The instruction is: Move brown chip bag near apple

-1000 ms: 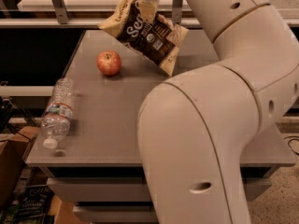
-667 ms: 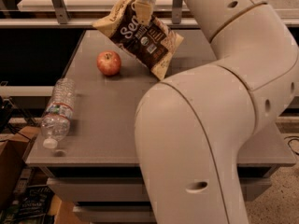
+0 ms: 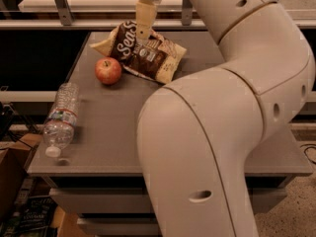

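The brown chip bag (image 3: 148, 58) lies tilted at the back of the grey table (image 3: 108, 132), its left corner just above the apple. The apple (image 3: 108, 70) is small, red and round, and sits right beside the bag's lower left edge. My gripper (image 3: 143, 33) comes down from the top of the view and is open above the bag. One pale finger (image 3: 144, 16) shows in front of the bag. My large white arm (image 3: 222, 122) fills the right side and hides the table's right part.
A clear plastic water bottle (image 3: 60, 117) lies on its side near the table's left front edge, cap toward the front. A metal rail (image 3: 59, 23) and a pale counter run behind the table. Boxes sit on the floor at lower left.
The gripper has opened and let go of the bag. The bag was tilted in the air right of the apple and now rests low beside it. The apple has moved slightly left; the bottle has not moved.
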### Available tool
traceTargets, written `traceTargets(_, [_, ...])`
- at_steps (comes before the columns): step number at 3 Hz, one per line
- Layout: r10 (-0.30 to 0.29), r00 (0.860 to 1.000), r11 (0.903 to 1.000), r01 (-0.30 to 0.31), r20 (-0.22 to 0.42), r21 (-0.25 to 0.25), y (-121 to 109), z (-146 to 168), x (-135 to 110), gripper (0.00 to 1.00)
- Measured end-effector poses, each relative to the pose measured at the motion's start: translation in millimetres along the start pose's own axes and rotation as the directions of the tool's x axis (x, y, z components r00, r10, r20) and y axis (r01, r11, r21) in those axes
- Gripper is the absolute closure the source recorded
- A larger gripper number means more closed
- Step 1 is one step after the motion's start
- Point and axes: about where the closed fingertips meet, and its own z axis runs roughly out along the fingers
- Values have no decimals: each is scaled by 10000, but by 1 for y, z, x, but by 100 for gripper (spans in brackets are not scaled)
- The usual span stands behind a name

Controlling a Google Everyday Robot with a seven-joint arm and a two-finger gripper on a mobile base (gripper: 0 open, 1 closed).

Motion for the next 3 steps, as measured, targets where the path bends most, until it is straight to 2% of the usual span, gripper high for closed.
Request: traceTargets(3, [-312, 9992, 9986, 322, 256, -417, 9, 3, -1, 0])
